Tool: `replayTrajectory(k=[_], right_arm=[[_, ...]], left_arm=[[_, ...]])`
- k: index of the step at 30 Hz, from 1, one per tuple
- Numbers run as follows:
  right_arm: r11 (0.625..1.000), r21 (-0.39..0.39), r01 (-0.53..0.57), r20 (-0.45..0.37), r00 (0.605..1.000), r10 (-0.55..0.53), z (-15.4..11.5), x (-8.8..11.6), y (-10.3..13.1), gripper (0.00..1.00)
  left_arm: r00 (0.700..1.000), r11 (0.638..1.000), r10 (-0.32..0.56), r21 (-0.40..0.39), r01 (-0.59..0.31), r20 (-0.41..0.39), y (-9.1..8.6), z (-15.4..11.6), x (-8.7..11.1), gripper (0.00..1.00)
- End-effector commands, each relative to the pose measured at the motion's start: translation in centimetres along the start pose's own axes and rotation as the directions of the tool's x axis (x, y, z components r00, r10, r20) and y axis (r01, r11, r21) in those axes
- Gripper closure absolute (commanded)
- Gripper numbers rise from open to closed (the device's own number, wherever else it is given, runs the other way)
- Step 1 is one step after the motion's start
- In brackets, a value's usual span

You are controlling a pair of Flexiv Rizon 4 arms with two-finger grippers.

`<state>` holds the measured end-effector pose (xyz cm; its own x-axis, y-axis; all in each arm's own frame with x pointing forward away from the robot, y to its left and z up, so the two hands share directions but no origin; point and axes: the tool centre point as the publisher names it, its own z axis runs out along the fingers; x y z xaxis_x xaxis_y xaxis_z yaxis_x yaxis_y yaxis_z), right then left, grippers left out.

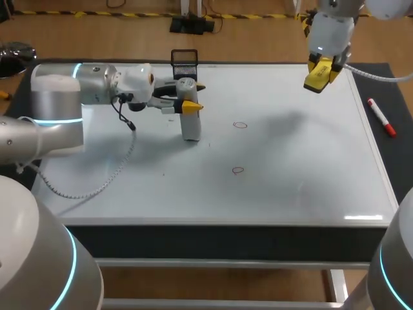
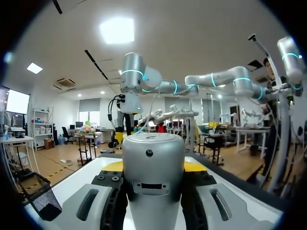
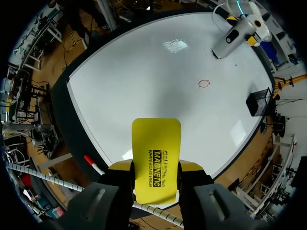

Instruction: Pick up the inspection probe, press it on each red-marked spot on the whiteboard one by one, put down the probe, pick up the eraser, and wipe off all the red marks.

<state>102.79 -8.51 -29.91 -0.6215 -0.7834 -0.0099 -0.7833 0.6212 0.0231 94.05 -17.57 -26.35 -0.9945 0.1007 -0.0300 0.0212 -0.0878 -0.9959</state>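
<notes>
Pinching the inspection probe (image 1: pixel 190 126) from two sides with the left fingers (image 1: pixel 192 106), upright on the whiteboard (image 1: pixel 290 168). Yellow tips mostly hidden behind its body in the wrist view. Clamping the yellow eraser (image 3: pixel 157 153) between the right fingers (image 3: pixel 192 166), high above the board. Far red mark (image 1: pixel 240 125) and near red mark (image 1: pixel 237 170) both apart from the left fingers. Only one visible beyond the right fingers. Cannot make out the probe's foot clearly.

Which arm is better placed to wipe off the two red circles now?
Right. The right gripper is shut on the yellow eraser, above a far corner of the whiteboard. The left gripper is shut on the probe, standing near the red circles.
</notes>
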Motion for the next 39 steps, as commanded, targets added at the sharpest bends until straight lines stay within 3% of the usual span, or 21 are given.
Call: replayTrajectory(k=[1, 7, 12, 13, 19, 31, 39], right_arm=[[1.000, 0.002, 0.001, -0.002, 1.000, -0.001, -0.1, 0.1, 0.0, 1.00], [1.000, 0.002, 0.001, -0.002, 1.000, -0.001, -0.1, 0.1, 0.0, 1.00], [1.000, 0.002, 0.001, -0.002, 1.000, -0.001, -0.1, 0.1, 0.0, 1.00], [1.000, 0.002, 0.001, -0.002, 1.000, -0.001, -0.1, 0.1, 0.0, 1.00], [1.000, 0.002, 0.001, -0.002, 1.000, -0.001, -0.1, 0.1, 0.0, 1.00], [1.000, 0.002, 0.001, -0.002, 1.000, -0.001, -0.1, 0.1, 0.0, 1.00], [1.000, 0.002, 0.001, -0.002, 1.000, -0.001, -0.1, 0.1, 0.0, 1.00]], left_arm=[[1.000, 1.000, 0.012, -0.018, -0.011, 0.015, -2.4, -2.5, -0.2, 1.00], [0.995, 0.998, 0.027, -0.057, -0.021, 0.100, -3.8, -7.1, -1.8, 1.00], [0.986, 0.998, 0.031, -0.058, -0.022, 0.163, -4.6, -10.8, -3.0, 1.00], [0.983, 1.000, 0.015, -0.025, -0.011, 0.183, -4.8, -11.6, -3.1, 1.00], [0.971, 0.999, 0.012, -0.052, 0.001, 0.239, -5.1, -14.7, -3.9, 1.00], [0.968, 0.996, -0.001, -0.081, 0.022, 0.250, -5.1, -18.5, -4.8, 1.00], [0.963, 0.997, -0.003, -0.078, 0.025, 0.268, -5.0, -19.3, -4.8, 1.00]])
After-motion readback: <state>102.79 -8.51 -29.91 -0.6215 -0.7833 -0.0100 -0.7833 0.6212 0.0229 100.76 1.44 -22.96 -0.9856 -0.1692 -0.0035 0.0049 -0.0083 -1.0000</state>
